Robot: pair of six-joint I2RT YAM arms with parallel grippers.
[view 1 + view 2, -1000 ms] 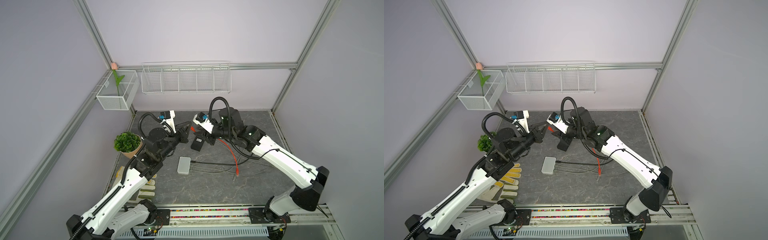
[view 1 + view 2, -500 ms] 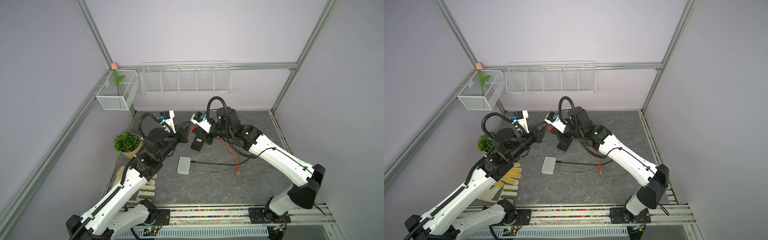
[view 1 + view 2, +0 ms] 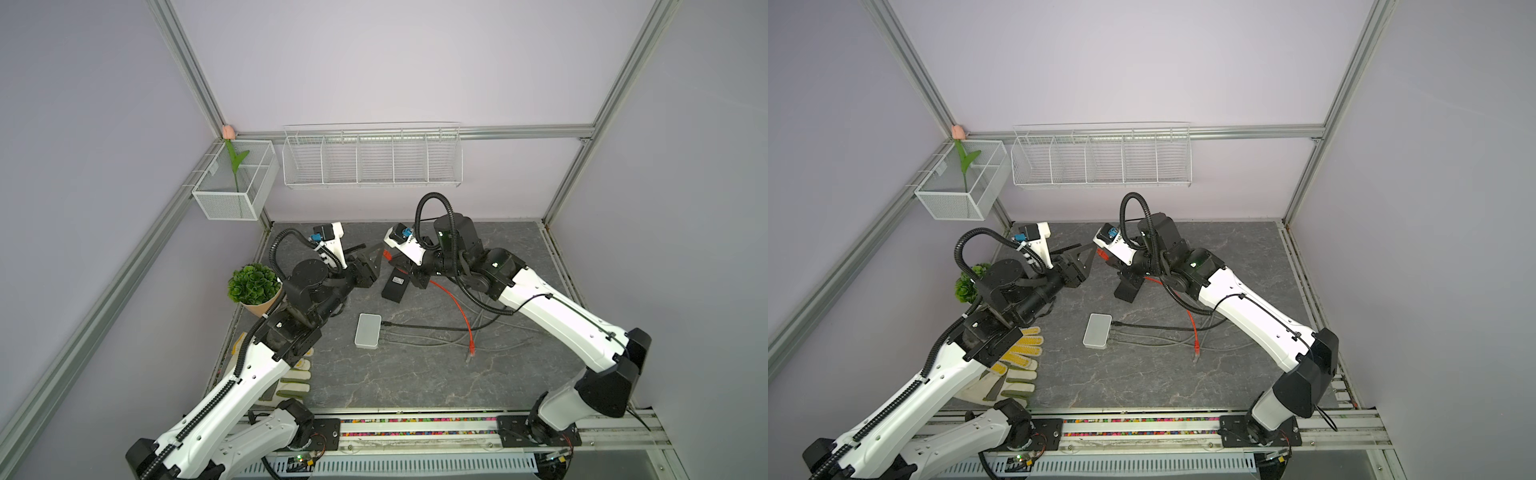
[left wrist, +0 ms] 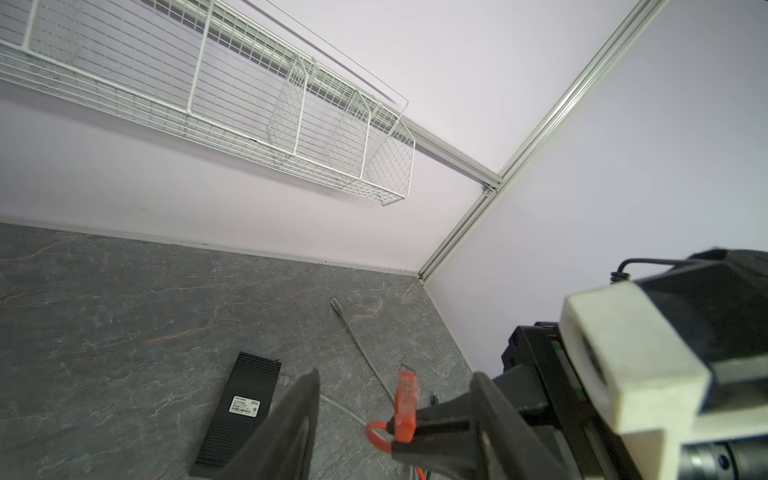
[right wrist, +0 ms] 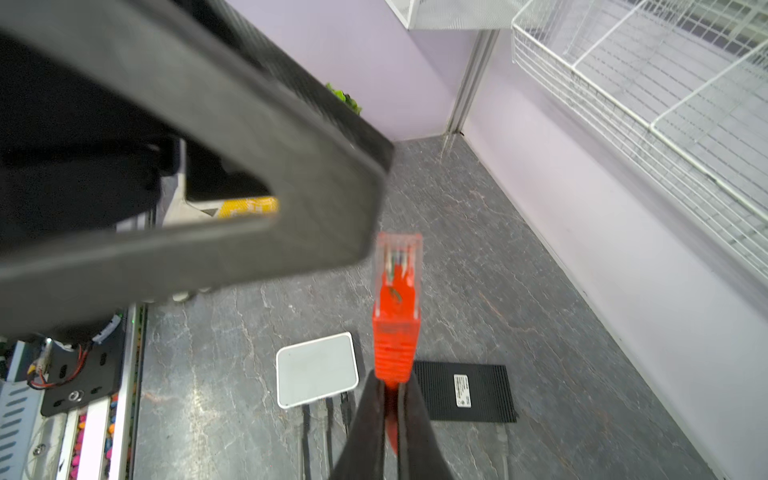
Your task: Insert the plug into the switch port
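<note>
- While the grey table (image 3: 415,382) fills the lower middle of both top views, all the action is at upper centre, where the two arms meet in mid-air.
- wire rack (image 3: 370,158) on the back wall, upper centre. Not involved.
- left gripper (image 3: 368,252): a second ago it was shut, now the jaws are about half apart and hold nothing. In the left wrist view the plug sits at lower centre, in the gap between its fingers (image 4: 301,403). No contact that I can see.
- right gripper (image 5: 390,386): was partly open a second ago, now pinched tight on the red boot at the plug's cable end, bottom centre of the right wrist view.
- black switch (image 3: 397,284): flat on the table just below the two grippers, centre frame, with a grey lead already running to it. Likely the target, though the ports are not visible.
- white box (image 3: 368,336): lower centre, cables already plugged in.
- red cable (image 3: 457,303): trails from the right gripper down to a loose end at centre right.
- plug (image 5: 397,299): off the table, clear tip pointing away from the right fingers, well above the switch.
- Meaning: the handover looks done and the right arm owns the plug. Left should back off, then right must aim the tip at a port. Insertion not started.
</note>
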